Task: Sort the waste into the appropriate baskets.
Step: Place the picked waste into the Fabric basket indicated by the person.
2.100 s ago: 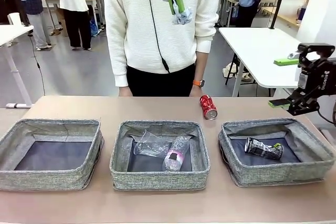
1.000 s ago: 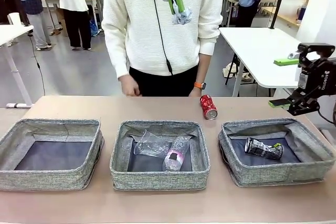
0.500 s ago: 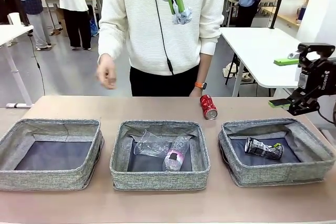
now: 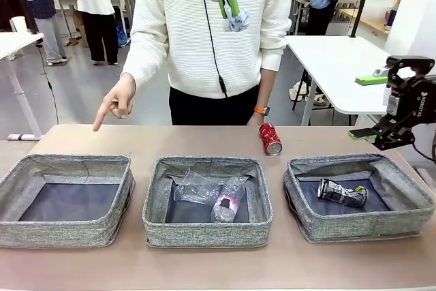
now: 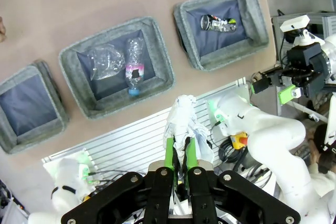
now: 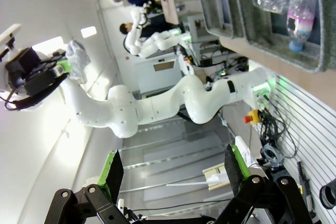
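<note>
The scene is evenly lit from overhead — shadows on the bench are soft and faint. The front view is sharp throughout. Straight lines are bent toward the edges of both wrist views, and a pale wall is washed out in the right wrist view.

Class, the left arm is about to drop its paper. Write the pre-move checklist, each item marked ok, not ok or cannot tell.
1. Left gripper shut on the crumpled paper ball: ok.
2. Person's hand points toward the left basket: ok.
3. Left basket bare inside: ok.
4. Gripper above that basket: not ok, it hangs high over the middle.
5. Right gripper open, off to the side: ok.
6. Red can sorted: not ok, lying on the table.
</note>
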